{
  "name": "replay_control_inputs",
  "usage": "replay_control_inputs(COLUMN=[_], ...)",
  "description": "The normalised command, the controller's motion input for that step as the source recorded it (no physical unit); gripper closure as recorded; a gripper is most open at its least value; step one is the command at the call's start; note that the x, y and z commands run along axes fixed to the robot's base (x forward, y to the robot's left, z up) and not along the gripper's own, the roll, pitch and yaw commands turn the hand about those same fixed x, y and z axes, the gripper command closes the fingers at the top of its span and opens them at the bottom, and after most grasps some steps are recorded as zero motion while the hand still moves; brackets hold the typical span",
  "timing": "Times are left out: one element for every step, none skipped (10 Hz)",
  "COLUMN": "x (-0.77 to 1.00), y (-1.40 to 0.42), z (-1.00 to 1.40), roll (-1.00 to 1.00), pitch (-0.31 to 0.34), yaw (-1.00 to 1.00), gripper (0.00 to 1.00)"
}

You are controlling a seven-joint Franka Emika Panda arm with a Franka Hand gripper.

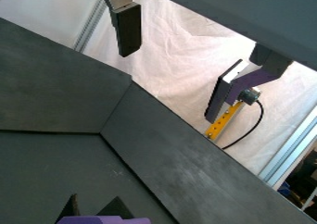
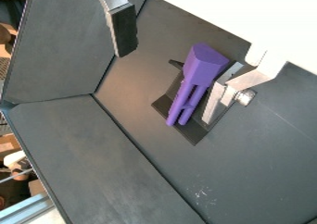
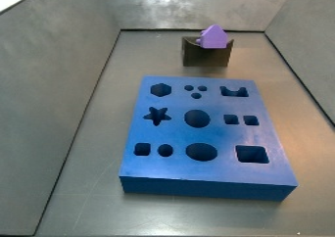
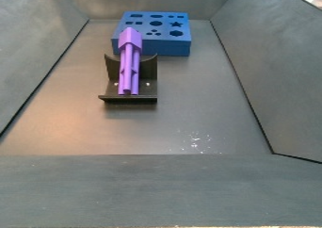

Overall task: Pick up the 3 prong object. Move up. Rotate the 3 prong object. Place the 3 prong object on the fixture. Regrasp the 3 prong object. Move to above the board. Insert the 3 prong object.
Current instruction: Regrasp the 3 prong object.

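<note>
resting lengthwise on fixture point(image 4: 130, 86), 3 prong object point(image 4: 130, 60), gripper point(image 2: 186, 43) above

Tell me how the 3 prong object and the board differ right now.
The 3 prong object is light purple, slim and long; the board is blue, broad and flat. The piece rests on the fixture; the board lies on the floor. The board has cut-out holes; the piece has prongs. The gripper is open, holding neither.

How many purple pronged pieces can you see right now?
1. The light-purple plastic 3 prong object rests on the dark notched fixture, beside the blue board; the open pincer hovers above it, empty. None seem hidden.
</note>
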Motion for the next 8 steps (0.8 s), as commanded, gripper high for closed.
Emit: replay_control_inputs(x=[0.56, 0.56, 0.56, 0.56, 0.56, 0.56, 0.56, 0.56], y=[-0.05, -0.05, -0.05, -0.05, -0.05, -0.05, -0.05, -0.05], z=[-0.04, -0.04, -0.04, -0.04, -0.03, -0.03, -0.03, -0.03], roll=[0.13, 0.13, 0.13, 0.13, 0.13, 0.13, 0.13, 0.13], pitch=[0.059, 0.06, 0.061, 0.061, 0.062, 0.062, 0.062, 0.062], yaw=[0.09, 0.09, 0.09, 0.09, 0.09, 0.09, 0.09, 0.09], gripper=[0.0, 0.0, 0.0, 0.0, 0.0, 0.0, 0.0, 0.0])
